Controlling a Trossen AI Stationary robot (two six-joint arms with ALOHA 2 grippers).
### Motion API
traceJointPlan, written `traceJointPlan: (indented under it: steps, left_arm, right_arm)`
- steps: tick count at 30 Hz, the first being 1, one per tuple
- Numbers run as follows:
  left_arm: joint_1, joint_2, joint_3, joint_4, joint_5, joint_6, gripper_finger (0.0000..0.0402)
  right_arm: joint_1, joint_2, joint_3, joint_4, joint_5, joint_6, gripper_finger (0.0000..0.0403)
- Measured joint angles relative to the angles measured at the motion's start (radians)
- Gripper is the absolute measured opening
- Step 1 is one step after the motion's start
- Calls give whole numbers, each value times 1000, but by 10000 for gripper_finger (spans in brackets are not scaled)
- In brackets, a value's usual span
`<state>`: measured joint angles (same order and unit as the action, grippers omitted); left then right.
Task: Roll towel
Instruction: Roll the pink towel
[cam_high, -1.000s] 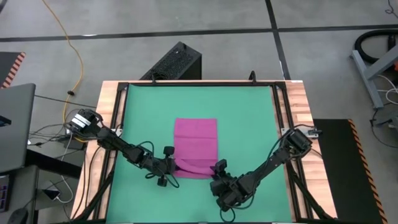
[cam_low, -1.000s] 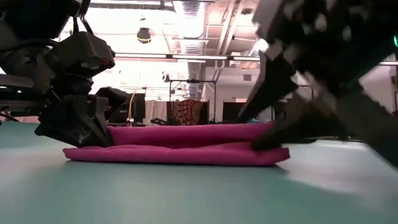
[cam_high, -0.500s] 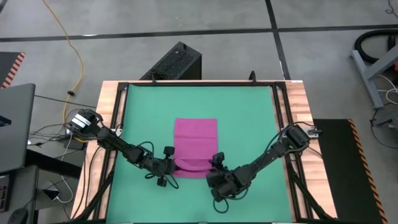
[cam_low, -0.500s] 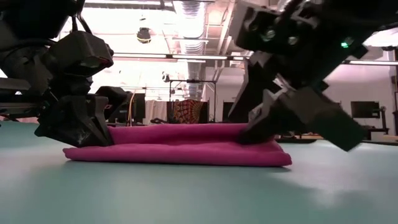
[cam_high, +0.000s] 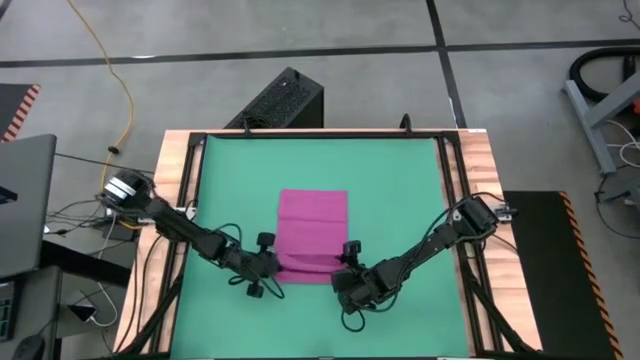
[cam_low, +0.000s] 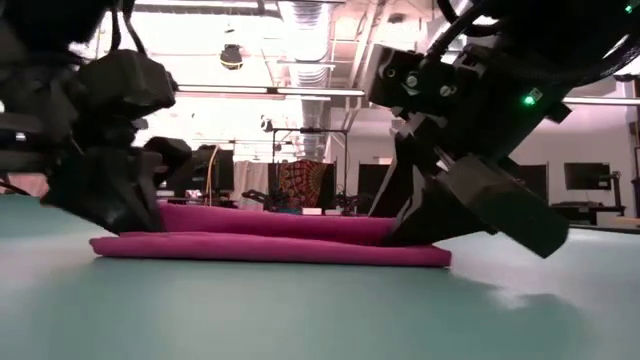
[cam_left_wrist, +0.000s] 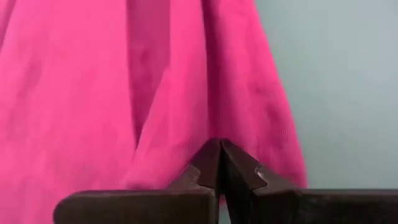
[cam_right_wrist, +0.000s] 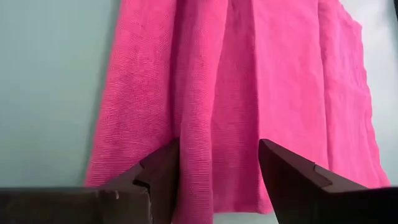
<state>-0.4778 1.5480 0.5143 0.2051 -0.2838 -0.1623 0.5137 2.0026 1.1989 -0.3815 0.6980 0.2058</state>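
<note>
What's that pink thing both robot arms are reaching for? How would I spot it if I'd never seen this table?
Look at the big green mat covering the wooden-edged table; near its middle, toward the front edge, lies the towel, a thin plain magenta cloth. Its near end is folded over, between the shut left gripper and the open right gripper. It is the only pink, soft thing there.

The towel lies on the mat, left pincer and right pincer at its near corners.
</note>
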Motion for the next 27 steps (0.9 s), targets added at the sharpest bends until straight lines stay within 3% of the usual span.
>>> traceJointPlan:
  steps: [3, 6, 8, 10, 18, 27]
  left_arm:
    - [-7, -111, -1, -61, -23, -4, 0]
    - [-30, -204, 1, -57, -131, 48, 0]
    - [-51, -234, -5, -30, -224, 104, 0]
    - [-56, -231, -15, 32, -247, 176, 0]
    - [-49, -69, -75, 272, -221, 253, 0]
    - [-14, 103, -73, 328, -271, 218, 0]
  right_arm:
    - [-5, 0, -11, 26, -1, 0, 234]
    - [-5, 0, -13, 32, -4, -1, 234]
    - [-5, 1, -13, 32, -4, -1, 234]
    - [-5, 1, -13, 32, -7, -1, 234]
    - [-6, 2, -14, 42, -10, -4, 234]
    - [-4, 5, -15, 45, 30, -5, 234]
